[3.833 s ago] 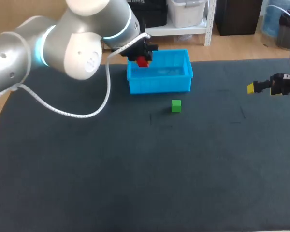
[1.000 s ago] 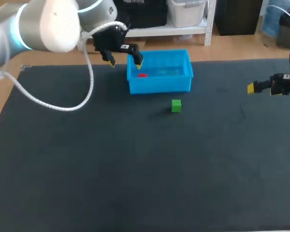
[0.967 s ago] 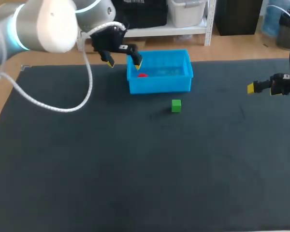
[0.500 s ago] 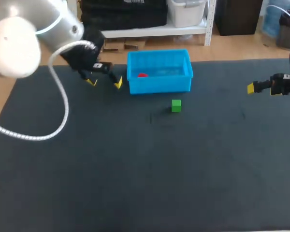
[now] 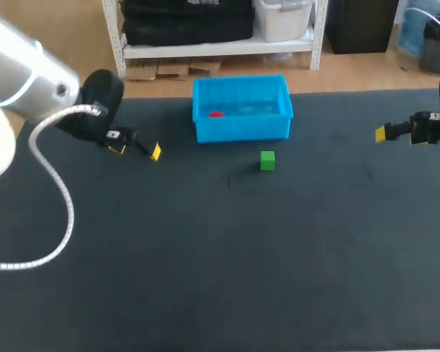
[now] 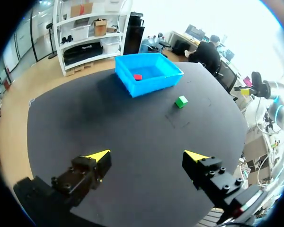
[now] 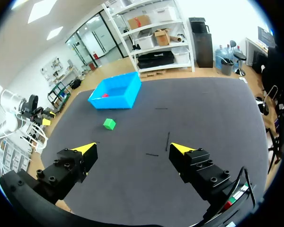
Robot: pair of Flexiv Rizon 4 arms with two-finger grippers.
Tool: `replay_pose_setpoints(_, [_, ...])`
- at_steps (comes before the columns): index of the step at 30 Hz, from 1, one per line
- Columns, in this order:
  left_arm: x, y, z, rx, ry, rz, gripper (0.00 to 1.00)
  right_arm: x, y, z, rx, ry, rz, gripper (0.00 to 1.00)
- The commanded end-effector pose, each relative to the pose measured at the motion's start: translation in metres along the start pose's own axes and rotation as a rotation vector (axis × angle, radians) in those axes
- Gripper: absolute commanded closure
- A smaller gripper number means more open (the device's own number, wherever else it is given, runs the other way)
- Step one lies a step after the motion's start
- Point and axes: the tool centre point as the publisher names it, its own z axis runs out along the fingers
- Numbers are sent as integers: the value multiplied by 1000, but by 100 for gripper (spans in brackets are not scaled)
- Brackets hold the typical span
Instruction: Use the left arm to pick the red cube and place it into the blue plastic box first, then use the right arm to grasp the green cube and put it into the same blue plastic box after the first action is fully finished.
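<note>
Sitting inside the blue plastic box, toward its left end: the red cube. It lies on the box floor with no gripper on it. The box stands at the far middle of the dark table mat. The green cube rests on the mat just in front of the box, near its right half and apart from the wall.

Left gripper: left of the box, well above the mat, well apart from box and cubes. Fingers spread wide, holding nothing. In the left wrist view only bare mat shows between the yellow tips, with box and green cube far ahead. A white cable loops from the left arm over the mat's left part.

Right gripper: at the table's right edge, well apart from the green cube. Fingers wide apart, nothing held or touched. In the right wrist view open mat with a few faint dark marks lies between it and the green cube; the box stands beyond the cube.
</note>
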Motion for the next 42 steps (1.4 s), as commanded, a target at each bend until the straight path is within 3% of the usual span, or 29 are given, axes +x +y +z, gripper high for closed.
replay_pose_setpoints(1, [15,4,-8,15,-188,1,0,0,0,0,-2,1,0,0])
replay_pose_setpoints(18, [18,-2,-8,79,-129,63,0,0,0,0,-2,1,0,0])
replay_pose_setpoints(24, [18,-2,-8,79,-129,63,0,-22,4,6,155,168,-48,0])
replay_pose_setpoints(30, [18,-2,-8,79,-129,63,0,-41,17,30,291,325,-80,0])
replay_pose_setpoints(37, [18,-2,-8,79,-129,63,0,-48,34,65,400,442,-95,0])
replay_pose_setpoints(42, [18,-2,-8,79,-129,63,0,-47,39,85,409,470,-58,0])
